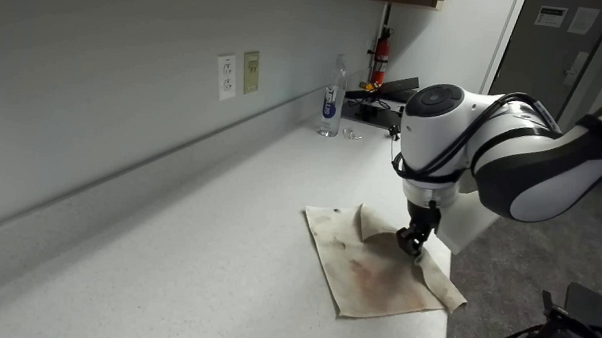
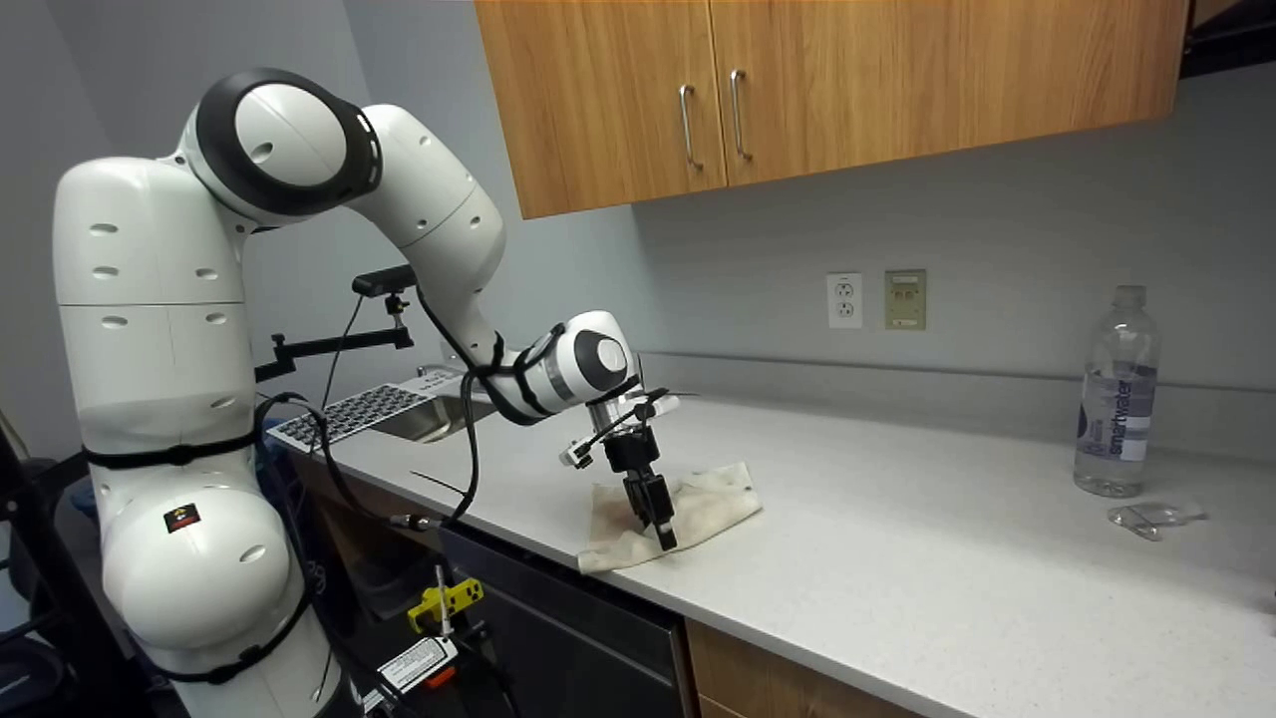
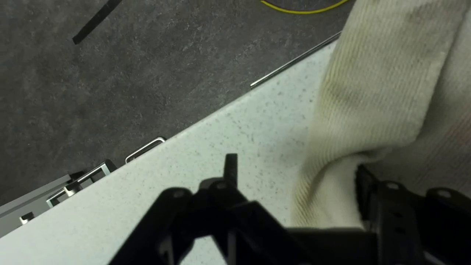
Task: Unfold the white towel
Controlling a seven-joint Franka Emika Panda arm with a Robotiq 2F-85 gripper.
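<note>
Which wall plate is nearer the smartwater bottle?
The beige wall plate: left to right in both exterior views, it falls between the white duplex outlet and the smartwater bottle.

White towel (image 1: pixel 379 276), brown-stained, lies mostly flat on the countertop (image 1: pixel 179 269), one folded side along the front edge, corner overhanging.

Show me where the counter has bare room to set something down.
Bare counter lies between the white towel and the water bottle, between the towel and the back wall, and between the towel and the sink. It is crowded around the fingers, standing at the towel's folded side, and right beside the bottle, where a clear plastic piece lies.
</note>
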